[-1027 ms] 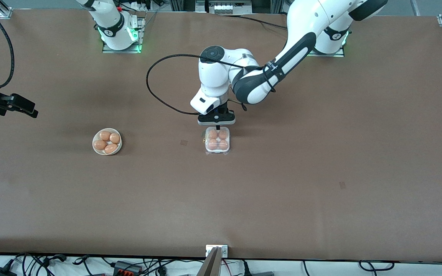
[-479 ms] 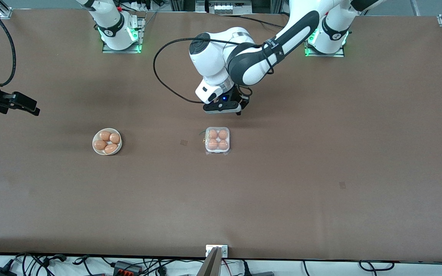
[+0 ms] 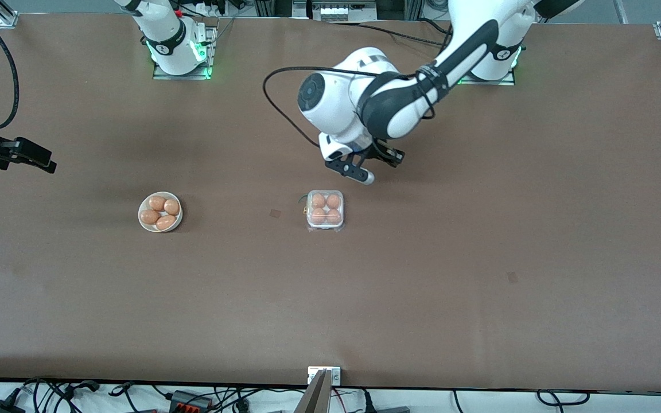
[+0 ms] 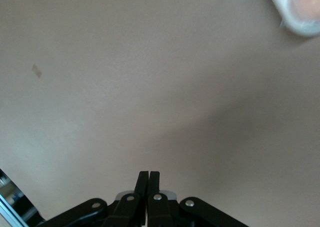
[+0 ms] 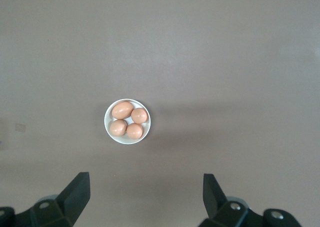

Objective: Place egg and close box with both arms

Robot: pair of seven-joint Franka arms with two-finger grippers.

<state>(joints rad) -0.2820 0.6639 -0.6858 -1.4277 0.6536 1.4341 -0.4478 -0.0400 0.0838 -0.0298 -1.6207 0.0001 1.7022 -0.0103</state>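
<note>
The clear box (image 3: 325, 227) sits mid-table with its lid down over four orange-brown eggs (image 3: 318, 201); I cannot tell the task's egg from the others. One corner of the box shows in the left wrist view (image 4: 300, 17). My left gripper (image 3: 392, 158) hangs over bare table beside the box, toward the left arm's end. Its fingers are shut and empty in its wrist view (image 4: 148, 176). My right gripper (image 3: 37, 159) waits over the right arm's end of the table, open and empty in its wrist view (image 5: 145, 187).
A round white bowl (image 3: 142, 221) with several more eggs stands toward the right arm's end, level with the box. It also shows below the right gripper in the right wrist view (image 5: 108, 118). A black cable (image 3: 276, 109) loops off the left arm.
My left gripper has lifted off the box's lid and swung away toward the left arm's end. The box stays shut. The right arm has barely moved.
</note>
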